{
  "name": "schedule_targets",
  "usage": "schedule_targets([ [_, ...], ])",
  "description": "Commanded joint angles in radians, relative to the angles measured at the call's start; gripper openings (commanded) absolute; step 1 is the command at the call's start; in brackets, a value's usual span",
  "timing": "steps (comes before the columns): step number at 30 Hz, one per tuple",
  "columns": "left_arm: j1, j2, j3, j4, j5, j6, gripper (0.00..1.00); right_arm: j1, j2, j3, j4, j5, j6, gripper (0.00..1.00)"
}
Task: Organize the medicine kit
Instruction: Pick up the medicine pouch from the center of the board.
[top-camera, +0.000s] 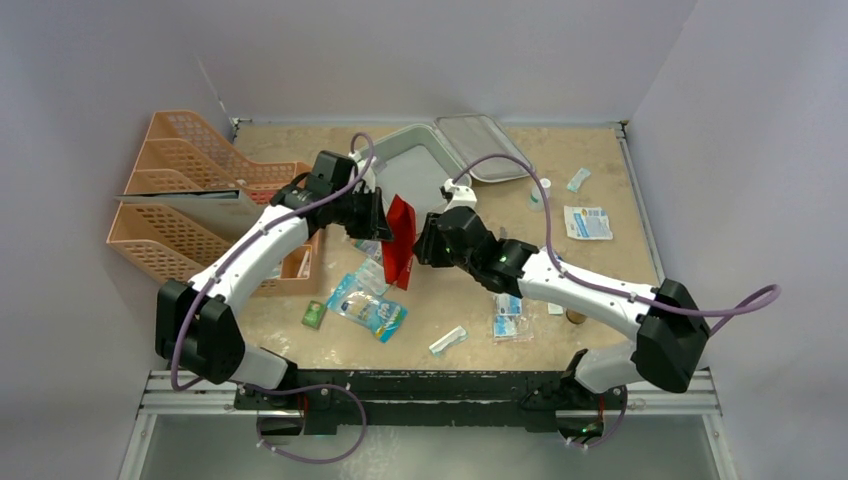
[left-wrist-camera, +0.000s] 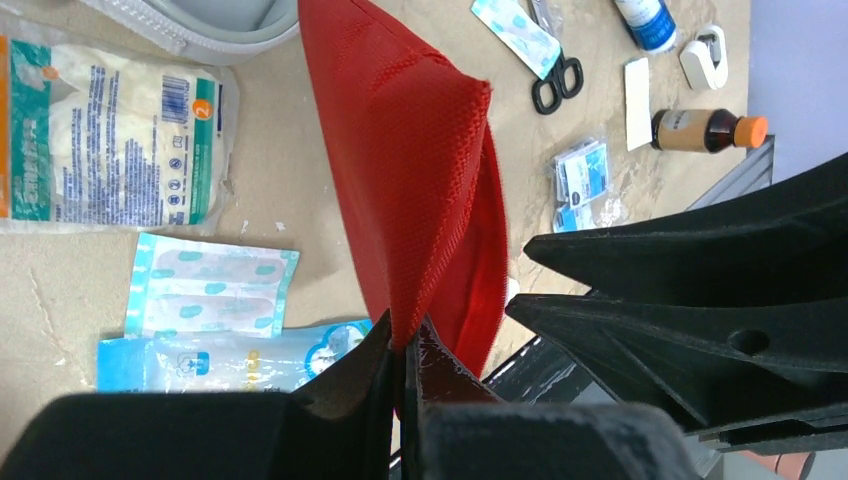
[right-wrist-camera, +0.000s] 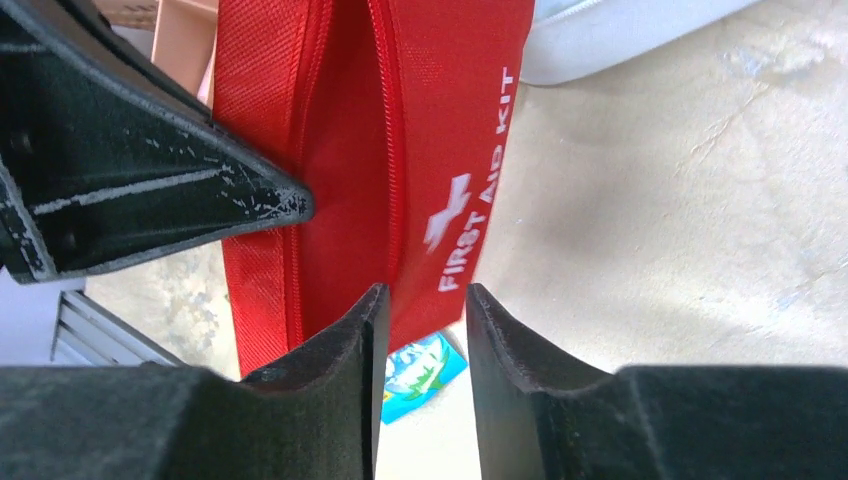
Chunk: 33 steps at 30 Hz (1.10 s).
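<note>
The medicine kit (top-camera: 412, 152) lies open at the back of the table, its lid (top-camera: 487, 146) flat to the right; its grey rim (left-wrist-camera: 215, 30) also shows in the left wrist view. A red first aid pouch (top-camera: 400, 240) hangs upright above the table between the two arms. My left gripper (left-wrist-camera: 405, 345) is shut on one edge of the red pouch (left-wrist-camera: 420, 170). My right gripper (right-wrist-camera: 425, 300) is open on the other side. The lettered face of the pouch (right-wrist-camera: 400, 150) reaches down to its fingertips, with a gap showing between them.
Orange mesh trays (top-camera: 190, 190) stand at the left. Loose on the table are a gauze packet (left-wrist-camera: 100, 130), plaster packets (left-wrist-camera: 210, 285), scissors (left-wrist-camera: 555, 80), a brown bottle (left-wrist-camera: 705, 130), a blue packet (top-camera: 368, 308) and small sachets (top-camera: 588, 222).
</note>
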Motion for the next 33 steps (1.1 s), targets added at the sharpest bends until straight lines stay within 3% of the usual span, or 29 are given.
schedule_targets([
  [1, 0.000, -0.004, 0.081, -0.049, 0.051, 0.081, 0.00, 0.003, -0.069, 0.052, -0.037, -0.031, -0.140, 0.40],
  [8, 0.000, -0.031, 0.082, -0.093, -0.009, 0.163, 0.00, -0.047, -0.082, 0.100, -0.156, 0.006, -0.260, 0.46],
  [16, 0.000, -0.119, 0.020, -0.079, -0.121, 0.194, 0.00, -0.231, -0.041, 0.098, -0.302, -0.048, -0.335, 0.47],
  [21, 0.000, -0.197, -0.006, -0.051, -0.203, 0.191, 0.00, -0.244, 0.025, 0.084, -0.393, -0.018, -0.300, 0.47],
  [27, 0.000, -0.262, -0.022, -0.040, -0.317, 0.184, 0.00, -0.244, 0.064, 0.068, -0.395, -0.143, -0.353, 0.45],
  [30, 0.001, -0.281, -0.029, -0.041, -0.360, 0.182, 0.00, -0.241, 0.081, 0.095, -0.486, -0.181, -0.240, 0.46],
  [33, 0.001, -0.284, -0.029, -0.040, -0.367, 0.182, 0.00, -0.236, 0.069, 0.080, -0.590, -0.178, 0.025, 0.51],
])
